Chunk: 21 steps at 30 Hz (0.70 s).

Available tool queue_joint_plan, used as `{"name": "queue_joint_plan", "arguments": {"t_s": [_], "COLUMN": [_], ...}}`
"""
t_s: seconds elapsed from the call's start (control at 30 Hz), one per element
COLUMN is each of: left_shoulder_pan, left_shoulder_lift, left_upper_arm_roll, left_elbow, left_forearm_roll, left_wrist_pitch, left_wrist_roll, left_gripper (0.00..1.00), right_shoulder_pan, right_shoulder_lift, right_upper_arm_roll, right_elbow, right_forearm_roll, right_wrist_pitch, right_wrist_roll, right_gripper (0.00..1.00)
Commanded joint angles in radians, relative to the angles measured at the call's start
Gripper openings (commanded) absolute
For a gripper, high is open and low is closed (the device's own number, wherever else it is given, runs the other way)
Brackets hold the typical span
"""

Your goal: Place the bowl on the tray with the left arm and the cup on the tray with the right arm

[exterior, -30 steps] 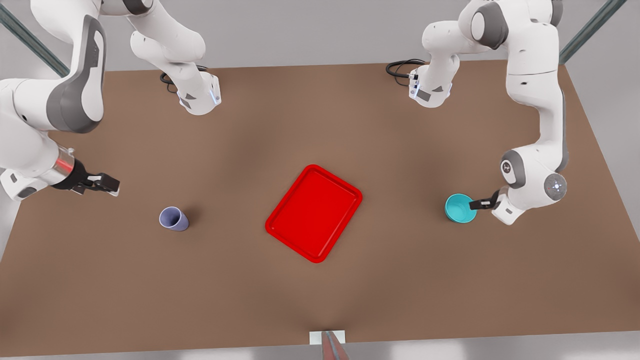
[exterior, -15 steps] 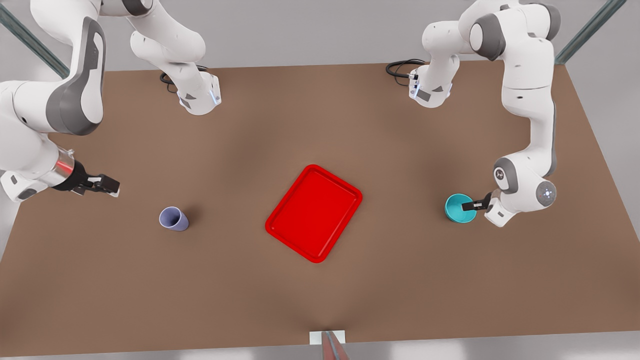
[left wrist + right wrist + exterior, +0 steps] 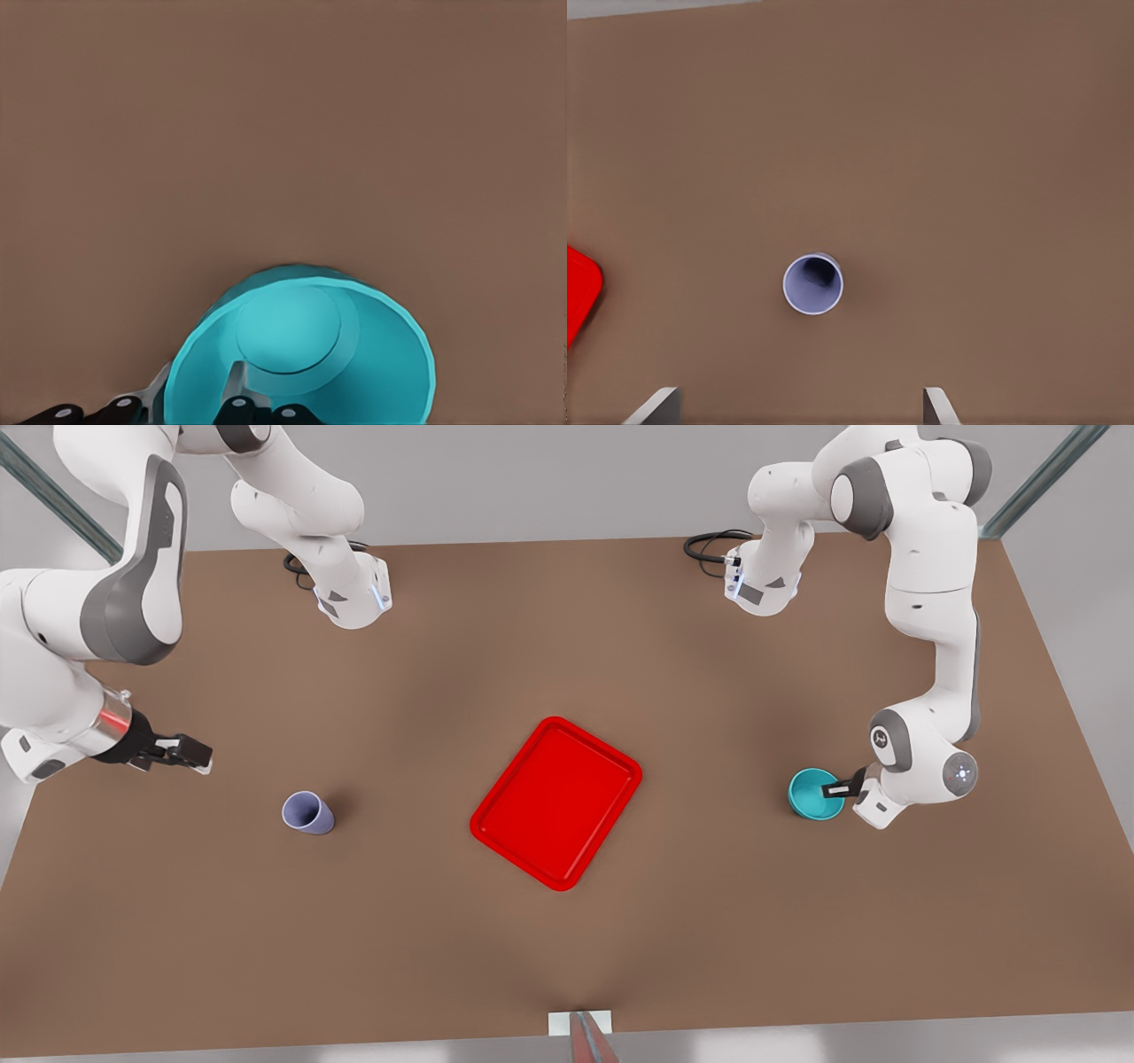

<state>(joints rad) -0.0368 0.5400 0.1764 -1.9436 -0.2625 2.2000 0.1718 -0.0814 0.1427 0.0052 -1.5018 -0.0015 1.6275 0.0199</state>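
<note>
The turquoise bowl point(image 3: 811, 795) stands upright on the table at the front view's right. My left gripper point(image 3: 837, 790) is open and low over the bowl's near rim. In the left wrist view one finger point(image 3: 235, 382) is inside the bowl point(image 3: 292, 336) and the other is outside its wall, straddled by my left gripper point(image 3: 197, 387). The lavender cup point(image 3: 307, 812) stands upright at the front view's left. My right gripper point(image 3: 182, 753) waits open above and to the left of it, apart from the cup point(image 3: 813, 284). Between them lies the bare red tray point(image 3: 556, 802).
The brown table extends widely around the tray. Both arm bases point(image 3: 350, 598) stand at the far edge with a black cable point(image 3: 709, 545). A tray corner point(image 3: 578, 288) shows in the right wrist view. A small white bracket point(image 3: 580, 1023) sits at the near edge.
My left arm has sunk and shifted toward the bowl, bringing one finger down inside it. The bowl, cup, tray and right arm have not moved.
</note>
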Motion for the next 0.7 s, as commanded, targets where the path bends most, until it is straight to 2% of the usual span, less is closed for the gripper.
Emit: {"name": "queue_joint_plan", "arguments": {"t_s": [0.0, 0.5, 0.67], "left_shoulder_pan": [0.0, -0.006, -0.218], "left_shoulder_lift": [0.0, -0.015, -0.074], "left_upper_arm_roll": [0.0, 0.0, -0.032], "left_elbow": [0.0, 0.015, 0.11], "left_forearm_roll": [-0.011, -0.07, -0.076], "left_wrist_pitch": [0.0, -0.034, -0.077], "left_wrist_roll": [0.0, -0.003, -0.045], "left_gripper": [0.21, 0.21, 0.21], "right_shoulder_pan": [0.0, 0.0, 0.0], "right_shoulder_lift": [0.0, 0.0, 0.0], "right_upper_arm_roll": [-0.001, -0.001, -0.001], "right_elbow": [0.0, 0.0, 0.0], "right_forearm_roll": [0.0, 0.0, 0.002], "right_wrist_pitch": [0.0, 0.0, 0.0], "right_wrist_roll": [0.0, 0.0, -0.002], "right_gripper": [1.0, 1.0, 1.0]}}
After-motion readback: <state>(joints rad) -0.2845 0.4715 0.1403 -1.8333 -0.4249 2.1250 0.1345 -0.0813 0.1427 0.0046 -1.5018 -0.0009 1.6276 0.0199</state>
